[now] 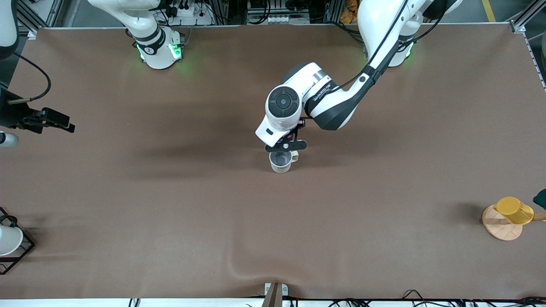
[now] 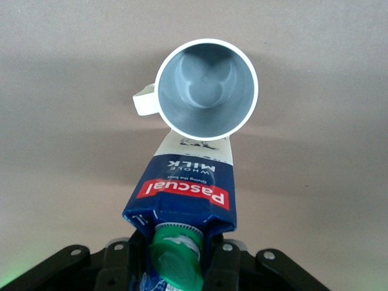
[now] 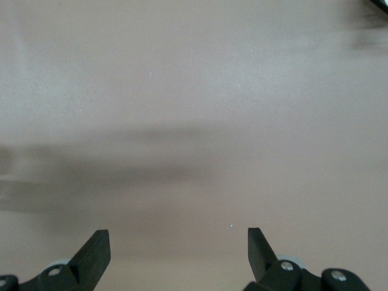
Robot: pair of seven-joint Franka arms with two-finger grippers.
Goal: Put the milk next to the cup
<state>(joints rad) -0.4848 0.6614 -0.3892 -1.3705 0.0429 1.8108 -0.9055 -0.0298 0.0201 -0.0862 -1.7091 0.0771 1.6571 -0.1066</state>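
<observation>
Got the left gripper's fingers [image 2: 130, 262] clamped on either side of the milk [image 2: 185, 182], right up by the green cap, so a firm pinch on the carton's gable end. Looking down past the left gripper [image 2: 176, 257], seeing the red label and the white lettering facing the wrist camera, with the carton's lower end showing right against the rim of the cup [image 2: 206, 85]. Can't tell if the carton's base is touching the table or hanging just off it. Reading the front view as a clock dial: spotting the left gripper [image 1: 285, 146] pretty much dead centre, sitting at the cup's [image 1: 280, 162] 12 o'clock, with the mug handle poking out toward 3 o'clock, the left arm's end. Reaching in from the 1 o'clock base, elbow bent over bare table [image 1: 170, 192]. Over at 9 o'clock, finding the right gripper [image 1: 51, 119] moving slowly above the table edge, fingers [image 3: 97, 248] spread wide, holding nothing, only brown tabletop between them around the right gripper [image 3: 179, 242]. Further out, noticing a yellow cup [image 1: 514, 209] tipped on a wooden stand [image 1: 502, 224] at 4 o'clock, and a white cup [image 1: 8, 239] in a black wire rack [image 1: 21, 251] at 8 o'clock, both well apart from the mug.
</observation>
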